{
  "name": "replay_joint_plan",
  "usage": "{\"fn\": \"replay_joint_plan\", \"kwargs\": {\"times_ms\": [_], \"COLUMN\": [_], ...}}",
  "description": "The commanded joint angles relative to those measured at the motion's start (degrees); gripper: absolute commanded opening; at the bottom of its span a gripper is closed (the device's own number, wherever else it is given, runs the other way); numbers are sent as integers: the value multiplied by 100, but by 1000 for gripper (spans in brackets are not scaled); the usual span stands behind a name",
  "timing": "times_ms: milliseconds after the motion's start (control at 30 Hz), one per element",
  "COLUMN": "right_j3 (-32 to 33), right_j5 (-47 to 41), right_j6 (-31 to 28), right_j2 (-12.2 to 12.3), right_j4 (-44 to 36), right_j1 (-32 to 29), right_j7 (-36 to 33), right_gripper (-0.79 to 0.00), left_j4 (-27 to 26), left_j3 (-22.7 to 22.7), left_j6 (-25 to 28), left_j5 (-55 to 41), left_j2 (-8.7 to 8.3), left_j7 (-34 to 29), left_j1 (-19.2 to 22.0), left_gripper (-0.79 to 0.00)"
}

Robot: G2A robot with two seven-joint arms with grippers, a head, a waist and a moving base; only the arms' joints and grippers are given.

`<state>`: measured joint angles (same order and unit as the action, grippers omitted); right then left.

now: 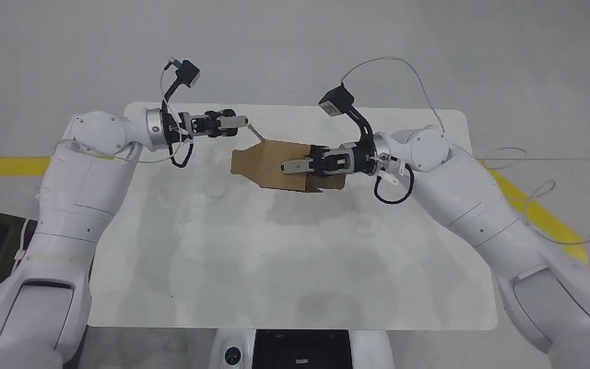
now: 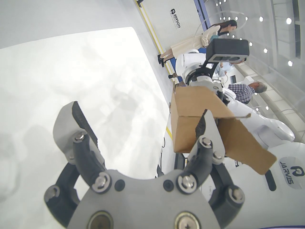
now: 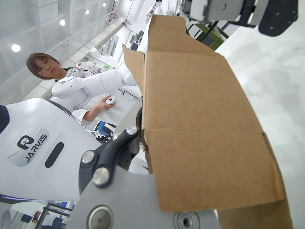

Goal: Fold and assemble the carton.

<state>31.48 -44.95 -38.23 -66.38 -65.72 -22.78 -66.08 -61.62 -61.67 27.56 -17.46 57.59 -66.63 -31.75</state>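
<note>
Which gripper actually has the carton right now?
The right gripper: it is shut on a wall of the carton. The left gripper stands open and empty, just off the carton's end.

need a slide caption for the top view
Right gripper holds the partly folded brown carton over the white table, the open left gripper close beside it.

The carton (image 3: 200, 120) hides much of the right tool (image 1: 291, 167).

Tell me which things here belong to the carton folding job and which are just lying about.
Job: carton, held in the right gripper; left gripper, open, nearby.
Just there: white table; yellow floor line.
</note>
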Motion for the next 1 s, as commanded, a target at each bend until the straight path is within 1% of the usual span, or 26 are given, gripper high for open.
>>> {"fn": "replay_joint_plan", "kwargs": {"times_ms": [0, 233, 567, 967], "right_j3": [-15, -9, 133, 244], "right_j5": [-18, -134, -294, -268], "right_j6": [53, 142, 58, 17], "right_j2": [1, -17, -61, -167], "right_j4": [-68, -84, 150, 249], "right_j1": [4, -16, -74, -73], "right_j7": [-53, -143, -58, -17], "right_gripper": [-785, -785, -785, -785], "left_j4": [12, -171, -292, -620], "left_j3": [42, 161, 136, 242], "left_j6": [-8, 178, 501, 414], "left_j5": [22, -194, -604, -665], "left_j2": [15, 67, 72, 9], "left_j7": [38, -104, -503, -596], "left_j1": [16, 19, -5, -111], "left_gripper": [0, 0, 0, 0]}}
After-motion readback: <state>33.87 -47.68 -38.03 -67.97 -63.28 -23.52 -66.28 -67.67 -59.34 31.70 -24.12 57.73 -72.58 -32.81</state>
